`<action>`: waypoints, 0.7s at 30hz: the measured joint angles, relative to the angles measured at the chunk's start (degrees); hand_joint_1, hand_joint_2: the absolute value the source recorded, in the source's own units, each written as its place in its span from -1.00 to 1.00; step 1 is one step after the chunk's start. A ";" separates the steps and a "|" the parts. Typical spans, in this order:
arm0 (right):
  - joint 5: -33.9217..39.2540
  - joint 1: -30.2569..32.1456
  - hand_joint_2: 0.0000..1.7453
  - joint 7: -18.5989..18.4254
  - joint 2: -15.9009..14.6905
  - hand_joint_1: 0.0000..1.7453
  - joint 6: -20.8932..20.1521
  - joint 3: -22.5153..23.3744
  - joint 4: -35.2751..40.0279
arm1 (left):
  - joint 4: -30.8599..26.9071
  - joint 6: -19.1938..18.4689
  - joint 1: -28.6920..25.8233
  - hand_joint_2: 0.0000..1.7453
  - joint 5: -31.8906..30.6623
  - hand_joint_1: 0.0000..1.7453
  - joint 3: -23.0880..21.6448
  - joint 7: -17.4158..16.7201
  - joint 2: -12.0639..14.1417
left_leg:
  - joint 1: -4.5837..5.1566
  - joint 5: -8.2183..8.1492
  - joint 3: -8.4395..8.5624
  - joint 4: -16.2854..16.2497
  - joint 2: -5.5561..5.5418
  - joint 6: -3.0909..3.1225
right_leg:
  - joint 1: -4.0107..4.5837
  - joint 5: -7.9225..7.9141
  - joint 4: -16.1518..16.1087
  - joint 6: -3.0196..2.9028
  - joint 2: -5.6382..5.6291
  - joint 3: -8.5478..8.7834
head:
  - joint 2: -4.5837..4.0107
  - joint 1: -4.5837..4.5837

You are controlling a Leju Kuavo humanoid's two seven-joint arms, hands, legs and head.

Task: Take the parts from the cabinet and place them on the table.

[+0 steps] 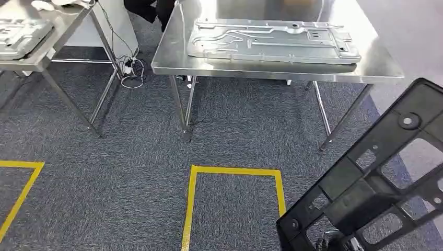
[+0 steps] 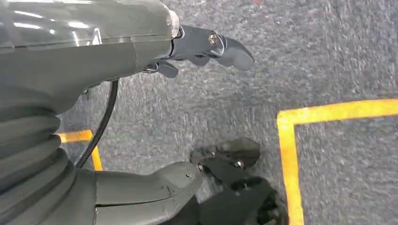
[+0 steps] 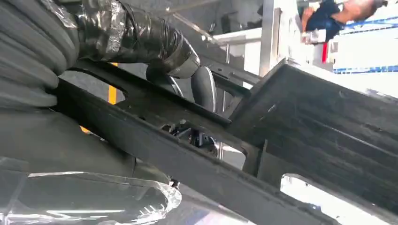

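I see the steel desk (image 1: 381,65) ahead across open grey carpet (image 1: 130,151); its near edge runs straight across my view, with its legs beneath. A stamped metal panel (image 1: 271,42) lies flat on it, set back from the near edge, with bare steel to its right. A second desk (image 1: 36,60) stands at far left carrying another metal panel (image 1: 18,34); cables (image 1: 130,70) lie on the floor in the gap between the two desks. A yellow tape square (image 1: 235,172) marks the carpet in front of me. My right robot hand (image 3: 187,75) grips the black frame (image 1: 376,178), tilted, low on my right, well short of the desk. My left robot hand (image 2: 206,47) hangs over the carpet, holding nothing, thumb apart from the fingers.
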State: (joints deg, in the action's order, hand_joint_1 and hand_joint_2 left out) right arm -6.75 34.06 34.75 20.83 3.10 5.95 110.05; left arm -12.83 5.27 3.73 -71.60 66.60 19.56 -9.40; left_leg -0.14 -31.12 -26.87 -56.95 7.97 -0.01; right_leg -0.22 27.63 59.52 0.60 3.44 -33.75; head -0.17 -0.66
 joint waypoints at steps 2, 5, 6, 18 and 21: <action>-0.11 0.13 1.00 -0.07 0.02 1.00 0.00 -0.02 0.02 | -0.02 0.02 0.17 1.00 -0.07 -1.00 0.00 0.02 0.00 | -0.55 -1.24 -0.03 -1.10 -2.26 -0.77 | -0.60 -0.47 -0.60 -0.83 -1.73 0.29 | 0.00 0.02; -0.13 -0.16 1.00 -0.17 0.02 1.00 -0.11 -0.15 0.00 | 0.00 0.07 0.00 1.00 -0.13 -1.00 0.15 0.04 0.00 | -0.63 -7.76 -5.86 -13.17 -7.36 -0.81 | -0.46 -0.40 -0.61 -1.69 -3.66 0.25 | 0.00 0.04; -0.13 -0.12 1.00 -0.20 0.02 1.00 -0.11 -0.15 0.00 | 0.00 0.04 -0.16 1.00 -0.22 -1.00 0.20 0.02 0.00 | -0.61 -8.97 -8.12 -17.39 -7.58 -0.82 | -0.30 -0.38 -0.57 -1.72 -4.64 0.27 | 0.00 0.04; -0.15 0.06 1.00 -0.31 0.00 1.00 -0.13 -0.11 0.00 | 0.00 -0.22 -0.10 1.00 0.07 -1.00 0.50 -0.26 -0.02 | -0.63 2.11 -2.37 -0.05 -9.31 2.18 | 0.01 1.32 2.24 0.56 -6.40 -1.10 | 0.00 -0.15; -1.80 -0.16 1.00 -0.55 0.00 1.00 0.53 -0.18 -0.04 | 0.00 -0.50 -0.38 1.00 0.26 -1.00 1.00 -0.42 0.00 | -0.34 1.59 -2.41 -0.04 -7.41 2.44 | -0.52 7.32 14.80 1.28 -3.90 -7.42 | 0.00 -0.11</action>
State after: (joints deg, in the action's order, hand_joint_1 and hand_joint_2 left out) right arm -8.55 33.90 34.21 20.83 3.63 5.77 110.01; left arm -12.83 4.77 3.35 -71.34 67.60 19.15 -9.40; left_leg -0.47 -29.53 -29.28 -56.99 0.56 2.44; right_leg -0.74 34.96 74.32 1.88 -0.46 -41.17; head -0.17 -0.77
